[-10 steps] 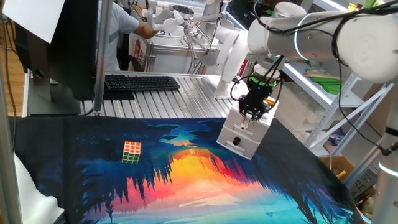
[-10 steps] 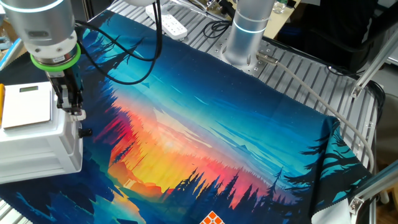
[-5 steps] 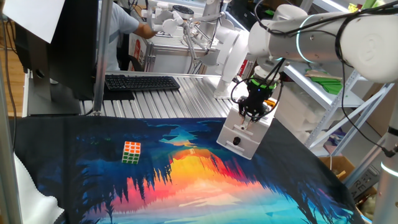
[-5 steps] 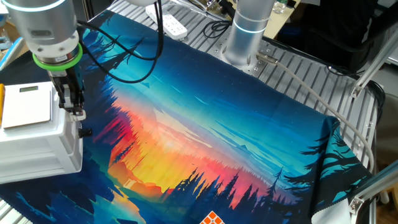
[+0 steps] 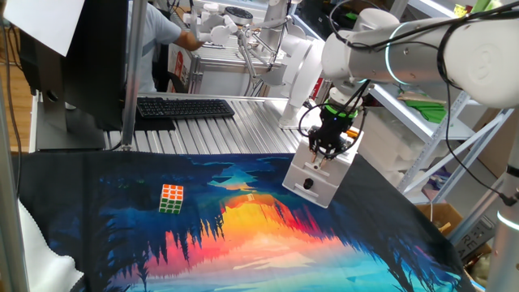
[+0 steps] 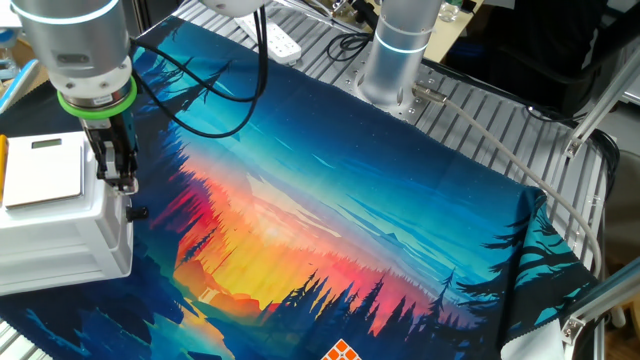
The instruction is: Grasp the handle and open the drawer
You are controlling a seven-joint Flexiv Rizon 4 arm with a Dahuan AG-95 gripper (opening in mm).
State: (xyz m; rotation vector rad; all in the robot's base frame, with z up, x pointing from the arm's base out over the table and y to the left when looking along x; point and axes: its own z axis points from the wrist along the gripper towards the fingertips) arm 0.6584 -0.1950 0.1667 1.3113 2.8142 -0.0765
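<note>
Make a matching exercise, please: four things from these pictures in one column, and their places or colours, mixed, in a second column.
Things:
1. small round black handle
2. white boxy drawer
3. multicoloured puzzle cube
4. black computer keyboard

Descriptions:
A. on the bare metal table behind the printed cloth
B. on the white front panel
C. alone on the blue part of the cloth
D. under the gripper, at the cloth's edge

Pairs: 1-B, 2-D, 3-C, 4-A
</note>
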